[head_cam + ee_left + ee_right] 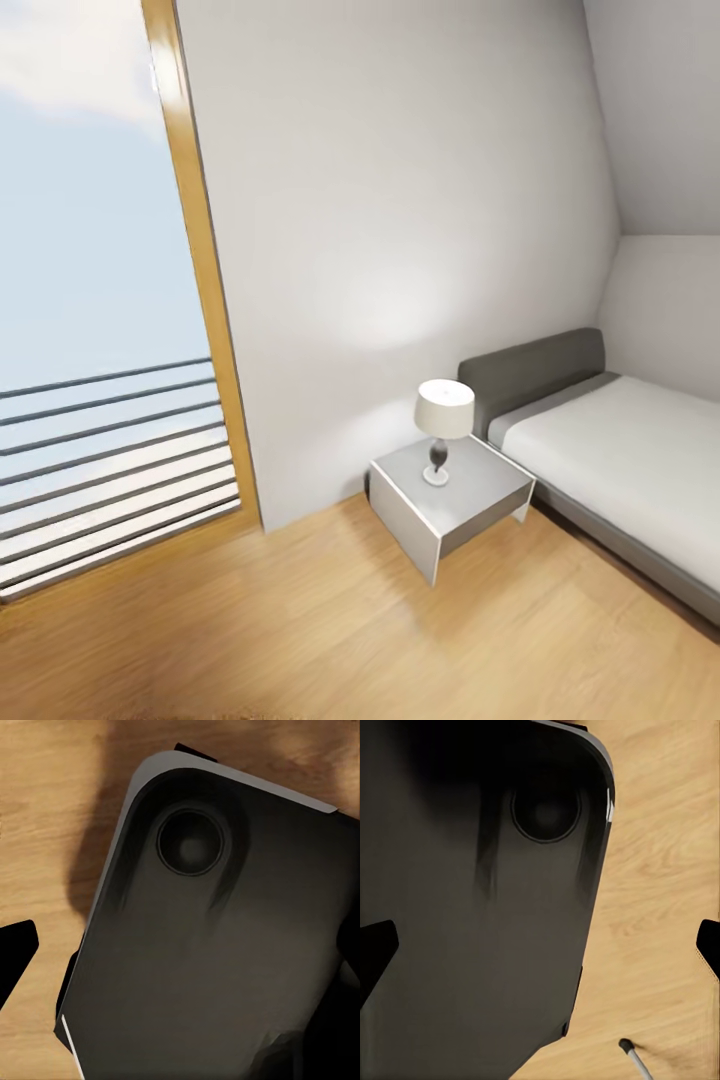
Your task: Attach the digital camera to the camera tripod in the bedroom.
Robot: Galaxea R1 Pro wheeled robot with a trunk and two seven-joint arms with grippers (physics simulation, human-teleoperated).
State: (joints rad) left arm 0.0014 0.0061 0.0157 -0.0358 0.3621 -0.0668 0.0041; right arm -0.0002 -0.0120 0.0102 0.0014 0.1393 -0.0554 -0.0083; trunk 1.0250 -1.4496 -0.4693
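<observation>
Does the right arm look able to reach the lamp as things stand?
Probably not: the lamp stands across open floor, while the right pincer points down at the floor by the robot's own base.

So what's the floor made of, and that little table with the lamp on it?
The floor looks like light wood with a matte finish: you can see pale planks with grain lines. The little table seems to be painted board or metal, smooth grey with white edges; I can't tell which. The lamp has a white shade, maybe fabric, on a dark, slightly shiny base.
</observation>
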